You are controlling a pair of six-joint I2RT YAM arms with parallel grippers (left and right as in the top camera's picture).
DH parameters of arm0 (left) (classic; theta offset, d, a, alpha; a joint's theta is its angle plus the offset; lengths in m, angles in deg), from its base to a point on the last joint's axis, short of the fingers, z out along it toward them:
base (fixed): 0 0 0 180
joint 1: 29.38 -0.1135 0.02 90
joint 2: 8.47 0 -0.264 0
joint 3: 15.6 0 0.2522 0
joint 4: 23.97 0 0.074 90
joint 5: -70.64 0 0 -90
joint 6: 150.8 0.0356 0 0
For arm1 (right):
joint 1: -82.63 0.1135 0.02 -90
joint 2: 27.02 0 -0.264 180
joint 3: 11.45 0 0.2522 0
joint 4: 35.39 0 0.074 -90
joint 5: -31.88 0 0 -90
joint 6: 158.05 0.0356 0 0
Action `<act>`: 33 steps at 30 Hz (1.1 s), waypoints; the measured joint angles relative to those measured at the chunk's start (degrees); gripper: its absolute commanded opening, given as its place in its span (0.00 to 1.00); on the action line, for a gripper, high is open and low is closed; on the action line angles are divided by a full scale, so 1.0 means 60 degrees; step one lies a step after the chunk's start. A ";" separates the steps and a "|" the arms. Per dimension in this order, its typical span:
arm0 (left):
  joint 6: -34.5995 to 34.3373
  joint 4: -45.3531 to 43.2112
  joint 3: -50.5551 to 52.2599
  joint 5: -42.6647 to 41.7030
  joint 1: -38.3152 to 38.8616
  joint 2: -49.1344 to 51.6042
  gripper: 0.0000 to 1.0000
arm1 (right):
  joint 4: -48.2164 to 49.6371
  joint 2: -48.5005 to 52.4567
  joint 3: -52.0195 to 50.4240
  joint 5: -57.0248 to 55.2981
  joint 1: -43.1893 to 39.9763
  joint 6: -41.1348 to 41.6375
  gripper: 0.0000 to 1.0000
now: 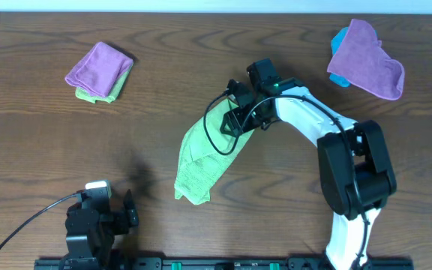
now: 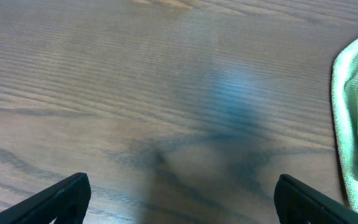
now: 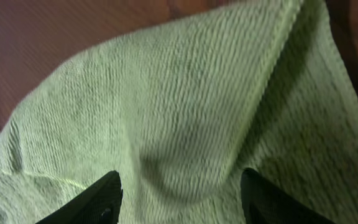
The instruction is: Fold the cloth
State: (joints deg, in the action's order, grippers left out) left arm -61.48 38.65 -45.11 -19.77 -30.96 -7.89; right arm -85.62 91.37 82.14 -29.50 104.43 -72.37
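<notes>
Overhead: the cloth (image 1: 201, 157) lies mid-surface (image 1: 51, 150), its long axis running from 1 to 7 o'clock. The right arm (image 1: 298, 112) reaches over its 1 o'clock end. The left arm (image 1: 96, 221) sits well apart toward 8 o'clock, so the right is nearer.

Left wrist: the left fingers (image 2: 64, 198) stand wide apart over bare wood, with the cloth's edge at 3 o'clock.

Right wrist: the right fingers (image 3: 101, 200) stand apart, clamped on nothing, with the cloth spread beneath them and on toward 12 o'clock.

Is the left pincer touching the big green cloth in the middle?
Apart. The overhead view shows bare table between the open left pincer and the green cloth.
</notes>
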 measured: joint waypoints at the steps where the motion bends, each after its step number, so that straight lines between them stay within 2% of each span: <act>1: -0.0004 -0.0011 0.0004 0.0000 0.0000 0.0000 0.95 | 0.0102 0.0011 0.0000 0.0025 0.0000 0.0069 0.61; 5: -0.0025 -0.0029 0.0018 0.0000 0.0000 0.0000 0.96 | 0.0237 0.0069 0.0000 0.0055 0.0000 0.0219 0.59; 9: -0.0069 -0.0040 0.0025 0.0000 0.0000 0.0000 0.96 | 0.0229 0.0229 0.0000 0.0080 0.0000 0.0342 0.52; 10: -0.0073 -0.0040 0.0025 0.0000 0.0000 0.0000 0.95 | 0.0226 0.0284 0.0000 0.0087 0.0004 0.0364 0.44; 13: -0.0076 -0.0047 0.0033 0.0000 0.0000 0.0000 0.95 | 0.0233 0.0401 0.0000 0.0266 0.0000 0.0415 0.09; 14: -0.0076 -0.0047 0.0033 0.0000 0.0000 0.0000 0.95 | 0.0259 0.0412 0.0000 0.0361 0.0000 0.0412 0.01; 18: -0.0102 -0.0047 0.0033 0.0000 0.0000 0.0000 0.95 | 0.0455 0.0419 -0.0004 0.1078 0.0004 0.0466 0.01; 26: -0.0102 -0.0051 0.0040 0.0000 0.0000 0.0000 0.95 | 0.1891 0.0393 0.0095 0.2455 0.0328 0.0852 0.01; 33: -0.0102 -0.0058 0.0044 0.0000 0.0000 0.0000 0.95 | 0.2331 0.0364 0.1865 0.2663 0.0911 0.1191 0.01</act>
State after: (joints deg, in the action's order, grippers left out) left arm -62.10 38.30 -44.85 -19.77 -30.96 -7.89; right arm -71.63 93.55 93.33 -13.52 109.89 -65.22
